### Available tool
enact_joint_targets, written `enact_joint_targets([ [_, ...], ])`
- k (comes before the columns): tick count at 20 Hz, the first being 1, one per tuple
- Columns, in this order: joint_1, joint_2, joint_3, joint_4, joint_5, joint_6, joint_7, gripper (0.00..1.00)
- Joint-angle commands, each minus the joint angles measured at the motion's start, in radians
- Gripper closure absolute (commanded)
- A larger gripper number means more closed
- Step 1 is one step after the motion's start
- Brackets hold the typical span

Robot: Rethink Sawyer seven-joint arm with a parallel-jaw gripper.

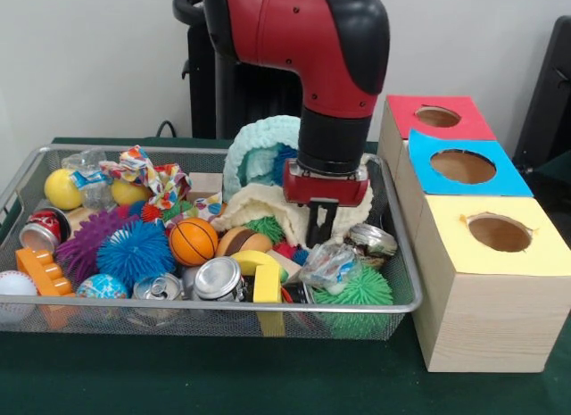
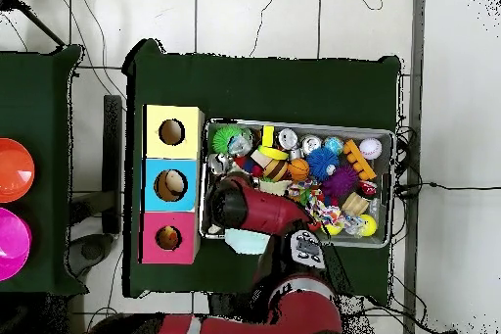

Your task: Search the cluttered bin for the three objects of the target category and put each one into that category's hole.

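A wire mesh bin point(image 1: 214, 305) holds a jumble of toys. Among them are silver cans point(image 1: 217, 278), a red can point(image 1: 43, 228), a small basketball point(image 1: 193, 241), a yellow ball point(image 1: 62, 189), a baseball point(image 1: 16, 290), and purple point(image 1: 89, 241), blue point(image 1: 134, 250) and green point(image 1: 357, 290) spiky balls. My gripper point(image 1: 321, 226) hangs down into the bin's right half. It is shut and empty, just over a cream knit cloth point(image 1: 254, 205) and above crumpled plastic point(image 1: 330, 265). In the overhead view the red arm point(image 2: 252, 209) hides the gripper.
Three wooden boxes with round holes stand beside the bin: red top point(image 1: 401, 120), blue top point(image 1: 428, 174), yellow top point(image 1: 446, 236). A teal knit piece point(image 1: 263, 152) rises at the bin's back. Orange point(image 2: 12, 168) and pink point(image 2: 10, 242) discs lie on a separate table.
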Motion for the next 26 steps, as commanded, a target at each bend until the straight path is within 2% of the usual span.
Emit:
enact_joint_targets([
  [1, -0.067, 0.135, 0.081, -0.015, -0.070, 0.013, 0.090, 1.00],
  [7, -0.134, 0.122, 0.088, -0.031, -0.128, 0.077, 0.025, 1.00],
  [13, -0.238, 0.135, 0.093, -0.081, -0.198, 0.117, -0.030, 1.00],
  [21, -0.377, 0.157, 0.103, -0.202, -0.304, 0.220, -0.108, 1.00],
  [26, -0.433, 0.189, 0.125, -0.278, -0.360, 0.260, -0.123, 1.00],
])
